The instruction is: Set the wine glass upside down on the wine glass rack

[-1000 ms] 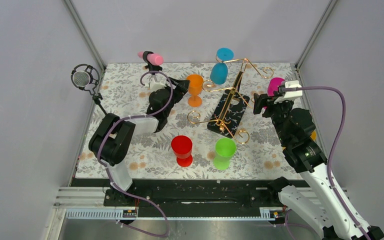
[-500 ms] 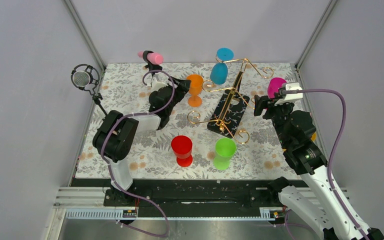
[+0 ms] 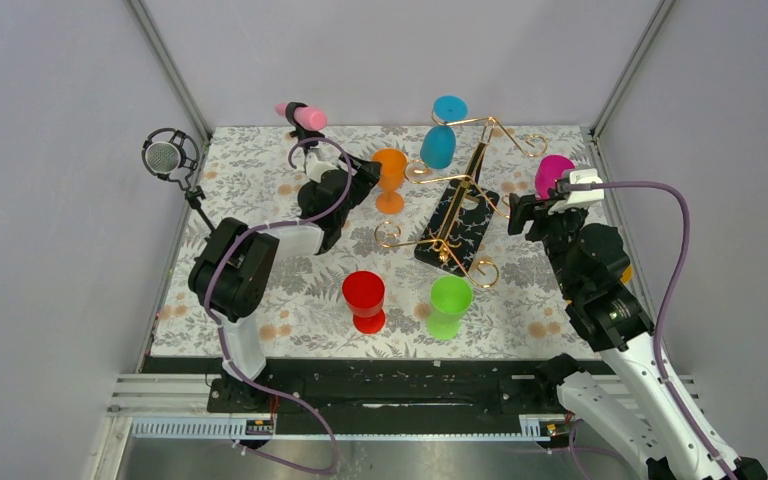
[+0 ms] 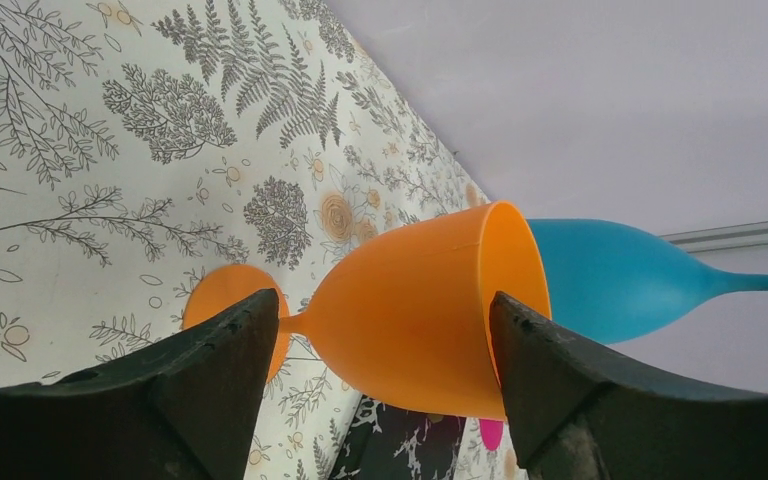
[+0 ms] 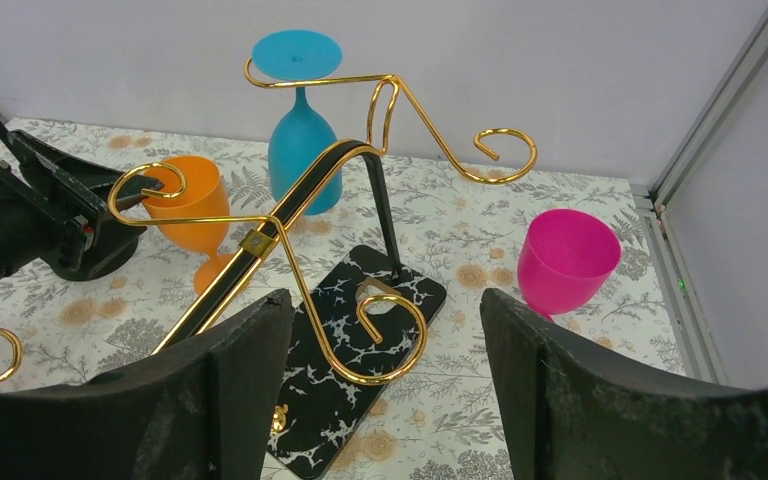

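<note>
An orange wine glass [image 3: 390, 178] stands upright on the floral cloth, left of the wine glass rack [image 3: 463, 190], a gold wire stand on a black speckled base [image 3: 457, 238]. My left gripper [image 3: 366, 174] is open and level with the glass's bowl. In the left wrist view the orange wine glass [image 4: 420, 305] fills the gap between my fingers [image 4: 215, 360] without being gripped. A blue glass [image 3: 440, 140] hangs upside down on the rack's far arm. My right gripper [image 3: 518, 212] is open and empty, just right of the rack, facing the wine glass rack [image 5: 360, 170].
A pink glass [image 3: 552, 172] stands at the back right, close to my right gripper. A red glass [image 3: 365, 298] and a green glass [image 3: 448, 305] stand near the front. A microphone [image 3: 165, 158] sits at the left edge, and a pink-tipped object [image 3: 303, 115] at the back.
My left arm has pushed forward, bringing its gripper a little closer to the orange glass. The right gripper has drifted slightly toward the rack. Both stayed open.
</note>
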You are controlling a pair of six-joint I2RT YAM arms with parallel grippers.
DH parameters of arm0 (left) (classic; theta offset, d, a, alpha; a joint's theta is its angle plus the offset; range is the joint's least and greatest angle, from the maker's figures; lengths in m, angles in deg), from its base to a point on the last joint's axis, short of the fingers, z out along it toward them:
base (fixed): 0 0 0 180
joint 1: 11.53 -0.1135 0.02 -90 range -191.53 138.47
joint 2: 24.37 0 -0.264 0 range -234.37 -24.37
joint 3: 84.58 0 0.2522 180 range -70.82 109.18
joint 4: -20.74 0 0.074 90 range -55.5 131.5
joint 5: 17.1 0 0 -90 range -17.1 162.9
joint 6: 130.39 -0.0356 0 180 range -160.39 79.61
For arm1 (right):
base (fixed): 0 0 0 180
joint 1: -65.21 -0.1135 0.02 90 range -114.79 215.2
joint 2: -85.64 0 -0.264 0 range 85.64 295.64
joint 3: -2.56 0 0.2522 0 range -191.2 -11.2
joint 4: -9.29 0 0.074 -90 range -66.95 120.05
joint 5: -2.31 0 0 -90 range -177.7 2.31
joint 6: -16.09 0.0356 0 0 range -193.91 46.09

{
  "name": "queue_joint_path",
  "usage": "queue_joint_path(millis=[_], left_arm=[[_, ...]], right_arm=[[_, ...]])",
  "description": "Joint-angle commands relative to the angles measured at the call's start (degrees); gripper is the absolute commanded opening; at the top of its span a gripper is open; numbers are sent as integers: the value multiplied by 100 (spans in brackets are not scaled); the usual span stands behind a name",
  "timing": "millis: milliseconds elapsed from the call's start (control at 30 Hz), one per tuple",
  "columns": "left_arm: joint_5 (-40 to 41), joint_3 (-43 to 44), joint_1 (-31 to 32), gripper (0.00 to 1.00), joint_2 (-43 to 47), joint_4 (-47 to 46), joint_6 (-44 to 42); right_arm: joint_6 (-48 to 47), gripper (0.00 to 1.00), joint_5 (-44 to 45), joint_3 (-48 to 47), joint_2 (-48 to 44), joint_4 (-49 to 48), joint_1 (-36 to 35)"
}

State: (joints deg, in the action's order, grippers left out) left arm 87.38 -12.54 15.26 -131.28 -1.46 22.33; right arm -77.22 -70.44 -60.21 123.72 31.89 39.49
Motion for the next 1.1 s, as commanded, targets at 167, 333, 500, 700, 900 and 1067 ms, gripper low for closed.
queue_joint_path(millis=[167, 333, 500, 700, 900, 1067], left_arm=[[238, 182, 55, 70, 61, 229, -187], [276, 205, 52, 62, 119, 414, -298], [300, 206, 55, 61, 144, 544, -326], [308, 147, 49, 59, 201, 657, -365], [353, 122, 33, 57, 308, 901, -495], [184, 134, 7, 48, 314, 1005, -472]], right_arm=[[-84, 77, 165, 28, -55, -292, 14], [-86, 77, 172, 40, -60, -311, 14], [-80, 77, 165, 32, -38, -362, 9], [-100, 77, 174, 32, -46, -388, 14], [-126, 77, 198, 84, -124, -491, 13], [-113, 77, 186, 80, -150, -466, 14]])
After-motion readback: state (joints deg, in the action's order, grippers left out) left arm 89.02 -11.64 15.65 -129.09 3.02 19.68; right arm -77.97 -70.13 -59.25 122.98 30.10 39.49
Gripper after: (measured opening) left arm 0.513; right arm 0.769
